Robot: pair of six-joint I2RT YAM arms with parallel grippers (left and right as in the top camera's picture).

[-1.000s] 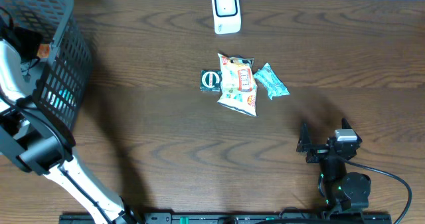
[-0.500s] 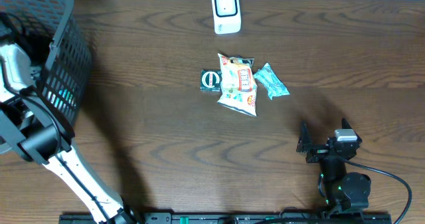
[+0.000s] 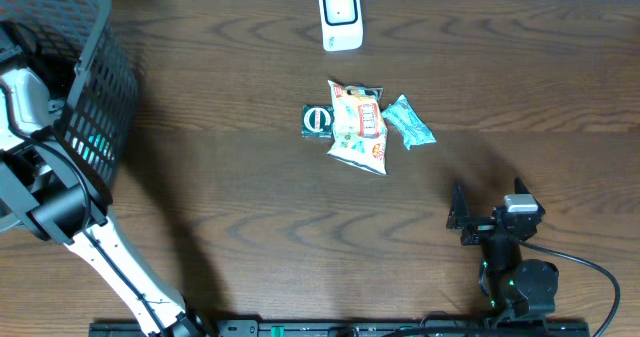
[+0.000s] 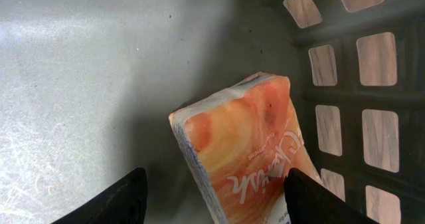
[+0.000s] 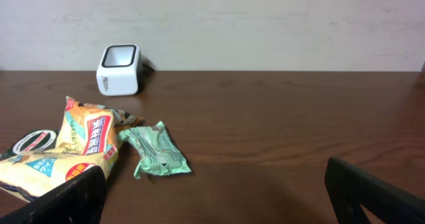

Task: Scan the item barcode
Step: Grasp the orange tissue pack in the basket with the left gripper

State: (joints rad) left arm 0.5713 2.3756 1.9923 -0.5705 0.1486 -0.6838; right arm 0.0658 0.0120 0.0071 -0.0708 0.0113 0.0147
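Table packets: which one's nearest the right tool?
The mint-green packet, rightmost of the three. The yellow snack bag and the small black packet lie further left, farther from the right tool.

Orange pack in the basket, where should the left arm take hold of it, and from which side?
Probably across its short width, pinching the two long edges, coming straight down from above. The orange pack lies on the basket floor close to the mesh wall, so a sideways approach looks blocked. The left fingers straddle it that way.
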